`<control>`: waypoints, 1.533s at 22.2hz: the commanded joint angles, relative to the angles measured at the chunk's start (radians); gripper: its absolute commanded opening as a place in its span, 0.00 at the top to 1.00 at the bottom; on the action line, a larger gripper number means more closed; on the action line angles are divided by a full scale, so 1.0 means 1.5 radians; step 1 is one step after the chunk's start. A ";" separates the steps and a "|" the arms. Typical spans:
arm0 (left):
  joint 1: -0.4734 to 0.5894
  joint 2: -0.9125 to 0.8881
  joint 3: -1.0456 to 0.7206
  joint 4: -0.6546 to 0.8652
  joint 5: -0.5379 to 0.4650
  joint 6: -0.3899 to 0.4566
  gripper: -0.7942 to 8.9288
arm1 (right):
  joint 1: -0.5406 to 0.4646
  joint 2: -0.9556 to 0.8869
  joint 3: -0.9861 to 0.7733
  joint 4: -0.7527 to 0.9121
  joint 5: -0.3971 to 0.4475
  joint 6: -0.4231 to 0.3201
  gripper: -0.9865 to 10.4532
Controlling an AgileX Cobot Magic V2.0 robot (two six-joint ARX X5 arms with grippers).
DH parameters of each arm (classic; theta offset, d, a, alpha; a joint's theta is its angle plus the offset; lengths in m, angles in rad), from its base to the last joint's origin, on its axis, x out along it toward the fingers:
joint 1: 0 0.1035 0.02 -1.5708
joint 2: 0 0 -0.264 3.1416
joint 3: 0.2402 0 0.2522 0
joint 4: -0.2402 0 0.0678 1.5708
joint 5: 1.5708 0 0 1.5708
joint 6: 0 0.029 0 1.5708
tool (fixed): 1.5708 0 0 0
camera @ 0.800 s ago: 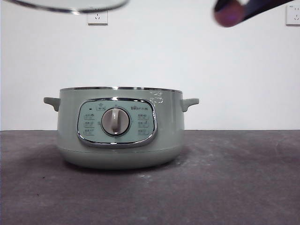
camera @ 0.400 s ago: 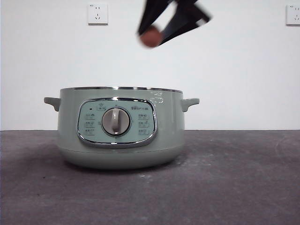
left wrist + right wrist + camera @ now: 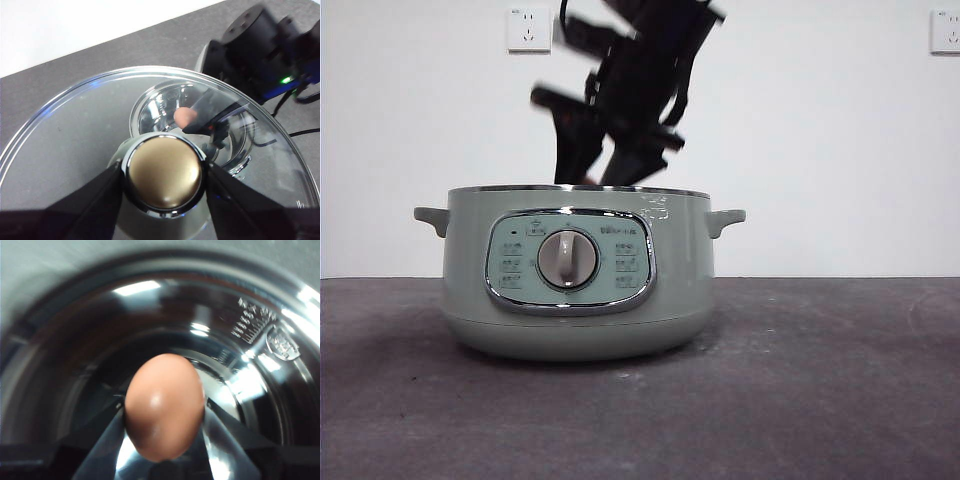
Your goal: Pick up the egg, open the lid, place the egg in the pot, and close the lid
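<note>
Egg (image 3: 164, 407): one only, reddish-brown and smooth, clamped between the two black jaws of the right hand (image 3: 164, 440). It hangs inside the mouth of the pot (image 3: 240, 340), above the shiny steel bowl, and I cannot tell whether it touches the bottom. In the left wrist view the same egg (image 3: 186, 117) shows as a small pinkish spot seen through the glass, with the right hand (image 3: 210, 127) reaching down into the bowl.

One pot (image 3: 575, 270) stands on the dark grey worktop (image 3: 820, 390), pale sage green, uncovered. It has two small side handles, one on each side, and one chrome-framed panel with one round dial (image 3: 566, 260) in its middle. From the front, the right hand (image 3: 590, 165) comes down from above, dark and blurred, its tips dipping behind the chrome rim; all but a sliver of the egg is hidden there by the pot's wall.

One lid (image 3: 75, 130), domed glass with a bright rim, is held in the air over the pot. The left hand (image 3: 165, 175) is clamped on its round knob (image 3: 165, 171), one jaw on each side. The knob looks golden in this light.

Two white wall sockets (image 3: 529, 28) sit on the white wall behind, one near each upper corner.
</note>
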 commanded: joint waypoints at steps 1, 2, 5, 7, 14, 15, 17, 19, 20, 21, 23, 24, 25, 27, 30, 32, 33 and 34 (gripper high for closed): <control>0.001 -0.009 0.014 0.024 0.001 0.006 0.93 | 0.002 0.025 0.003 0.015 0.019 -0.021 0.93; 0.001 -0.009 0.014 0.023 0.001 0.006 0.93 | 0.002 0.031 0.003 0.017 0.020 -0.025 0.93; 0.001 -0.009 0.014 0.020 0.002 0.006 0.93 | 0.002 0.048 0.003 0.016 0.027 -0.028 0.93; 0.001 -0.009 0.014 0.020 0.003 0.007 0.93 | 0.002 0.059 0.003 0.013 0.032 -0.035 0.93; 0.001 -0.009 0.014 0.020 0.004 0.007 0.93 | 0.005 0.076 0.003 -0.020 0.033 -0.045 0.93; 0.001 -0.009 0.014 0.020 0.004 0.007 0.93 | 0.005 0.079 0.003 -0.027 0.033 -0.045 0.93; 0.001 -0.009 0.014 0.020 0.004 0.007 0.93 | 0.005 0.082 0.003 -0.031 0.033 -0.045 0.92; 0.001 -0.009 0.014 0.018 0.004 0.007 0.93 | 0.005 0.082 0.003 -0.031 0.033 -0.045 0.92; 0.001 -0.009 0.014 0.017 0.004 0.007 0.93 | 0.005 0.082 0.003 -0.032 0.031 -0.045 0.92; 0.001 -0.009 0.014 0.017 0.004 0.007 0.93 | 0.005 0.082 0.003 -0.032 0.029 -0.044 0.88; 0.001 -0.009 0.014 0.017 0.004 0.007 0.93 | 0.005 0.082 0.003 -0.029 0.030 -0.042 0.68; 0.001 -0.009 0.014 0.018 0.004 0.007 0.93 | 0.006 0.081 0.003 -0.026 0.030 -0.042 0.56; 0.001 -0.009 0.014 0.018 0.004 0.007 0.93 | 0.006 0.079 0.006 -0.026 0.030 -0.036 0.50; 0.001 -0.009 0.014 0.018 0.004 0.007 0.93 | 0.006 0.064 0.008 -0.018 0.031 -0.028 0.49; 0.001 -0.009 0.014 0.020 0.004 0.007 0.93 | 0.005 0.011 0.009 -0.014 0.036 -0.024 0.49; 0.001 -0.008 0.014 0.023 0.004 0.007 0.93 | 0.004 -0.044 0.009 -0.027 0.042 -0.013 0.49; 0.001 -0.006 0.014 0.023 0.004 0.007 0.93 | 0.004 -0.074 0.009 -0.041 0.059 -0.001 0.49; 0.001 -0.002 0.014 0.025 0.004 0.007 0.93 | 0.003 -0.111 0.009 -0.057 0.076 0.005 0.49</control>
